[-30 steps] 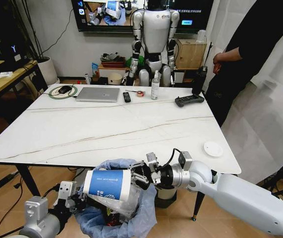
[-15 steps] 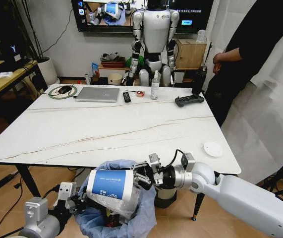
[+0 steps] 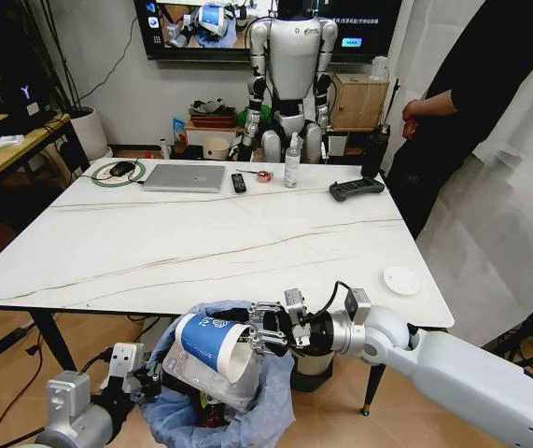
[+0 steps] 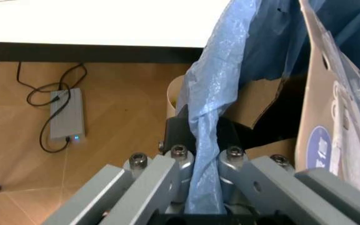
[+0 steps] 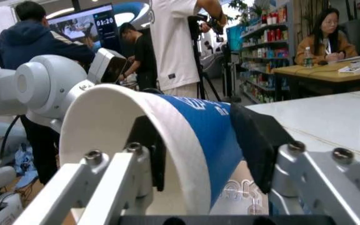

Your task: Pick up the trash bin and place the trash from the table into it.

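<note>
The bin [image 3: 219, 411] sits below the near edge of the table [image 3: 201, 243], just in front of it, its blue bag [image 4: 208, 108] spilling over the rim. The left gripper [image 3: 140, 383] is at the bin's left side. In the left wrist view its fingers [image 4: 180, 154] are pinched tight on a fold of the bag and the rim beneath it, holding the bin up off the floor.

The right gripper [image 3: 264, 329] reaches in from the bin's right side, level with the table's near edge. It is opening to release a blue-and-white paper cup [image 3: 212, 341] held by its wall; in the right wrist view one black pad is inside the cup's mouth and the other outside, spread wider than the cup's wall. The cup hangs tilted over the bin's mouth, its open end turned toward the gripper and downward, its base pointing away to the left. Under it a clear packet [image 3: 196, 373] and brown cardboard [image 4: 314, 93] already lie inside the bin.

At the table's far edge stand a laptop [image 3: 184, 177], a bottle [image 3: 292, 161] and a black controller [image 3: 357, 189].
</note>
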